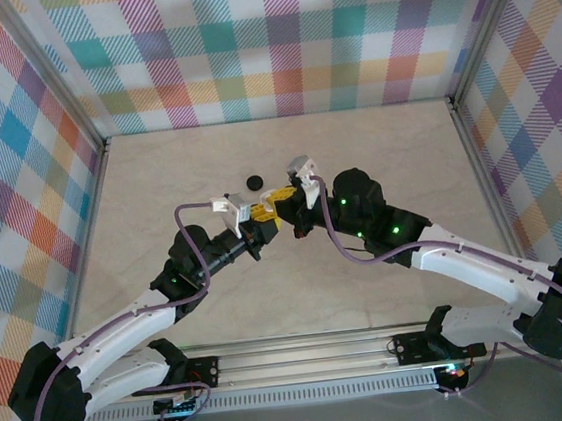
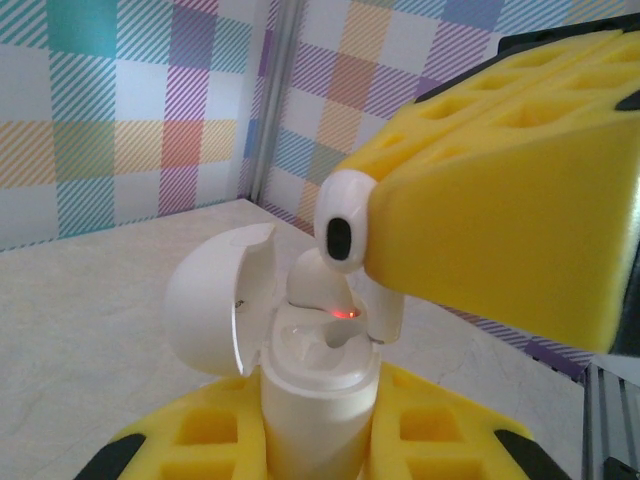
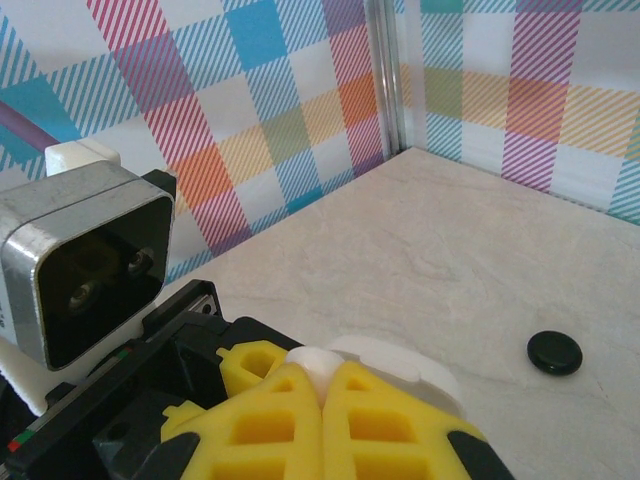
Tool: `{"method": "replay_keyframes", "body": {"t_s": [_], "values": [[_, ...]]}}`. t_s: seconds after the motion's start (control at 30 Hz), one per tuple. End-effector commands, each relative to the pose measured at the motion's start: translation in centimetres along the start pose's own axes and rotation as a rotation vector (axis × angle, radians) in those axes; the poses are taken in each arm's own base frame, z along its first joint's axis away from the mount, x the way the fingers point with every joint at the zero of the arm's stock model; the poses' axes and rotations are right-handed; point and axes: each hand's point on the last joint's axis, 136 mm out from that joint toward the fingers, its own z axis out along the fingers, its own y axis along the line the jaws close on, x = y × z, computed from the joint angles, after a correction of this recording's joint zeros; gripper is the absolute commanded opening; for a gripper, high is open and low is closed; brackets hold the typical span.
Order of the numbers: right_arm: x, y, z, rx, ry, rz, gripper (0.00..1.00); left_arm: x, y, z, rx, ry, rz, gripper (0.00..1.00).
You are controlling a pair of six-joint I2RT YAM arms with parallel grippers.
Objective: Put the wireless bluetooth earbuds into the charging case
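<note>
In the left wrist view my left gripper (image 2: 315, 425) is shut on the white charging case (image 2: 315, 390), held upright with its lid (image 2: 205, 300) swung open to the left. A red light glows inside the case. From the upper right, my right gripper's yellow fingers (image 2: 500, 190) pinch a white earbud (image 2: 340, 225) with a black oval spot, its stem (image 2: 392, 312) hanging at the case's right rim. A second white rounded form (image 2: 312, 282) sits in the case top; I cannot tell if it is another earbud. Both grippers (image 1: 266, 210) meet above the table's middle. The right gripper (image 3: 322, 385) grips the earbud (image 3: 315, 362).
A flat black round disc (image 1: 254, 181) (image 3: 555, 352) lies on the marble table just beyond the grippers. Plaid walls with metal corner posts (image 3: 385, 75) enclose the table on three sides. The left wrist camera (image 3: 85, 260) sits close to the right gripper.
</note>
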Motion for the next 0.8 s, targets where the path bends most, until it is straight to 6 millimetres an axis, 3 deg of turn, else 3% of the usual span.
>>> {"method": "replay_keyframes", "body": {"t_s": [0.0,0.77], "values": [[-0.4,0.3,0.5,-0.006,-0.007,-0.014,0.0,-1.3,-1.0,-0.2,0.039,-0.049,0.004,0.0],[0.5,0.1,-0.3,0.003,0.008,-0.028,0.0,-2.5,-1.0,-0.6,0.027,-0.092,0.025,0.0]]}}
